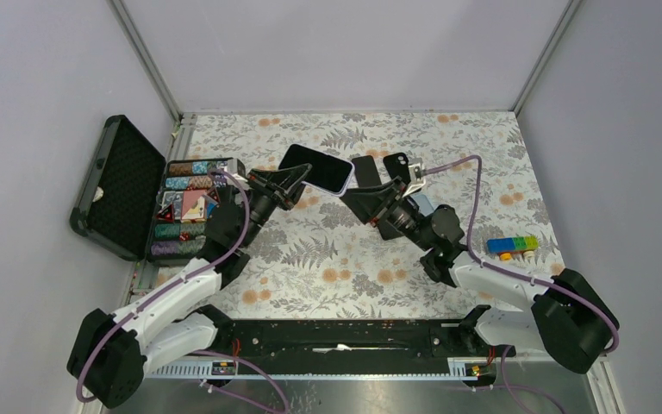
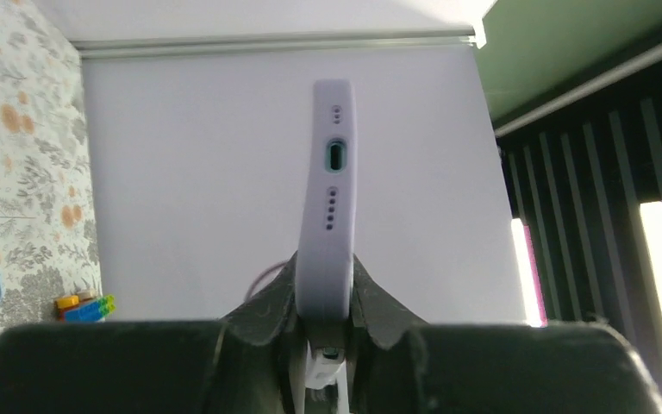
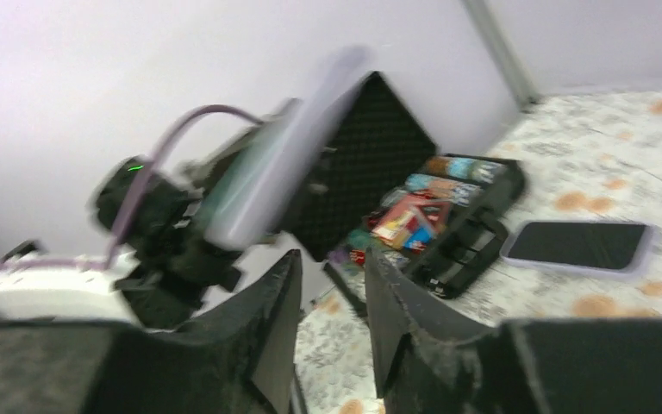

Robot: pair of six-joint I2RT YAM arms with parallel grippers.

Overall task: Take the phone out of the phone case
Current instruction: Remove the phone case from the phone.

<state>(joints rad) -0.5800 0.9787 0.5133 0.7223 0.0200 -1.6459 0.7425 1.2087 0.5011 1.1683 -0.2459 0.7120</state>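
Observation:
A phone with a dark screen sits in a lilac phone case (image 1: 317,167), held up above the table. My left gripper (image 1: 297,181) is shut on its left end. In the left wrist view the case's bottom edge (image 2: 331,198), with its charging port, stands upright between my fingers (image 2: 263,306). My right gripper (image 1: 355,195) hovers just right of the phone, open, with nothing between its fingertips. In the blurred right wrist view the cased phone (image 3: 280,168) lies up and to the left of my right gripper (image 3: 332,267), apart from it.
An open black carry case (image 1: 121,185) with coloured chips (image 1: 191,207) stands at the left. A second dark phone (image 1: 364,169) and a black item with a camera ring (image 1: 397,162) lie behind my right gripper. Coloured toy bricks (image 1: 514,246) sit at the right.

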